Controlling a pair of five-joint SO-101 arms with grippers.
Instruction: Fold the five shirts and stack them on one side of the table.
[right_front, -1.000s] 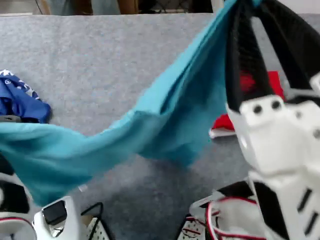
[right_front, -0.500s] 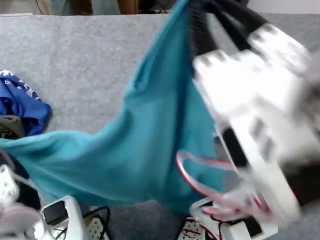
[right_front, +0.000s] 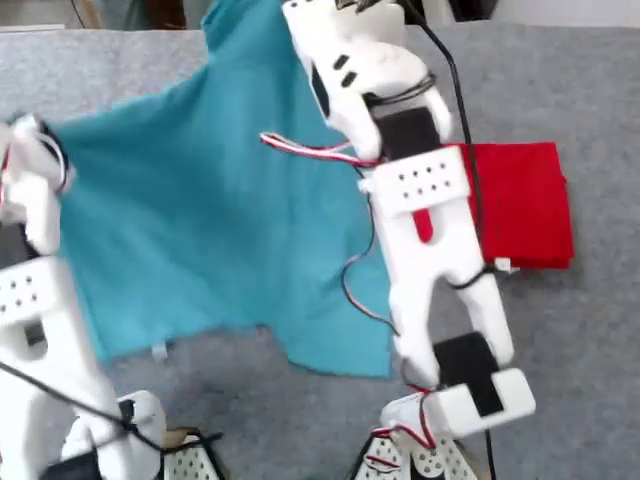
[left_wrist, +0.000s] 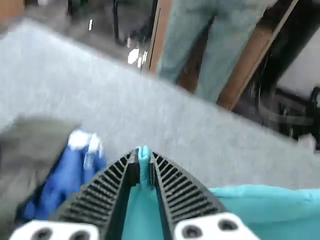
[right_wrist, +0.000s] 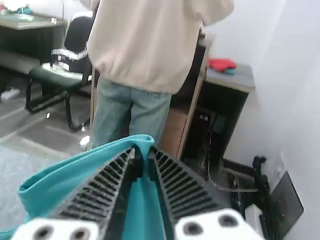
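Observation:
A teal shirt is stretched between both arms over the grey table, its lower edge hanging near the front. My left gripper is shut on one teal corner at the table's left side; the same gripper appears in the high view. My right gripper is shut on another teal edge, raised at the far middle of the table and pointing out at the room. A folded red shirt lies flat on the right. A crumpled blue shirt lies beside a dark grey garment on the left.
The right arm's white body reaches from the front edge across the table's middle. The left arm stands at the front left. Cables and arm bases sit along the near edge. Bare grey cloth shows at the far right.
Both arms swung the teal shirt towards the far side and spread it wider. The right arm moved left from the right edge, uncovering the red shirt. The left gripper came down.

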